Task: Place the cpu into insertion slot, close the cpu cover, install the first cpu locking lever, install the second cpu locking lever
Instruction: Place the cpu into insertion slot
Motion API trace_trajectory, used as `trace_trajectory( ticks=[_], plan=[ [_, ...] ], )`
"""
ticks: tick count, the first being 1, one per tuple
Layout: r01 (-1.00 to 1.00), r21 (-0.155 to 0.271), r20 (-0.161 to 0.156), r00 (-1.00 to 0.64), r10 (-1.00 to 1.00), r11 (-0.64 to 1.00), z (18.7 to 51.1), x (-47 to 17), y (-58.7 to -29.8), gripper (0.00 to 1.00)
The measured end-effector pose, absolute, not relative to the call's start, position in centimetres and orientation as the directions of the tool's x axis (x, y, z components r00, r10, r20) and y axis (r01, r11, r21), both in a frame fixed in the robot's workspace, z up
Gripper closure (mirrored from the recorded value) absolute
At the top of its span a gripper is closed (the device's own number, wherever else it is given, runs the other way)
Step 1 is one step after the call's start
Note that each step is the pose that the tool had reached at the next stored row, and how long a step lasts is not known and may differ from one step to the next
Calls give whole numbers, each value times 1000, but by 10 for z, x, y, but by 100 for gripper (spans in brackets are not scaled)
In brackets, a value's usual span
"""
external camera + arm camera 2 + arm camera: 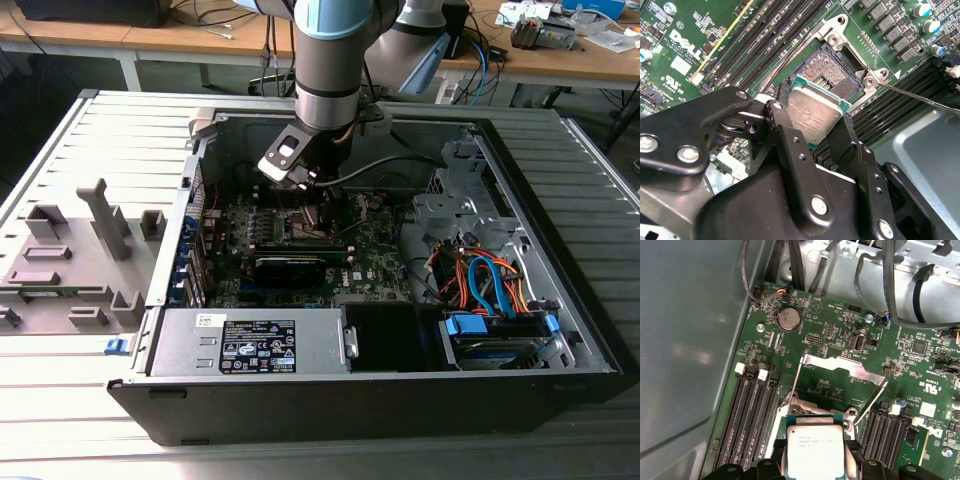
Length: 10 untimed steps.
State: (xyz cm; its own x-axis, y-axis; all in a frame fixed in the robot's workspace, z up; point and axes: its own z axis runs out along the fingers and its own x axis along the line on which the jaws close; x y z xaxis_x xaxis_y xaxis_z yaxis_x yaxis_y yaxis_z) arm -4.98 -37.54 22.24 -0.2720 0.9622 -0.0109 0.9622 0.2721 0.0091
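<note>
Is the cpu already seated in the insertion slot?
No, in the second wrist view the gripper grips the cpu by its edges, while the insertion slot shows its bare contacts beyond it.

Open computer case [400, 402] holds green motherboard [382, 252], power supply [250, 342], coloured cables [488, 282].

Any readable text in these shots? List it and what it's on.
cpu: lines of print on the lid, too small to read.
green circuit board: white logo reading DELL, and tiny markings, too small to read.
label on the grey box: fine print, too small to read.
</note>
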Motion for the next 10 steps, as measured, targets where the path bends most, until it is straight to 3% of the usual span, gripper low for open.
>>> trace_trajectory(
  ticks=[10],
  plan=[
    [965,9,-11,-263,965,263,222,-50,-375,45]
  ],
)
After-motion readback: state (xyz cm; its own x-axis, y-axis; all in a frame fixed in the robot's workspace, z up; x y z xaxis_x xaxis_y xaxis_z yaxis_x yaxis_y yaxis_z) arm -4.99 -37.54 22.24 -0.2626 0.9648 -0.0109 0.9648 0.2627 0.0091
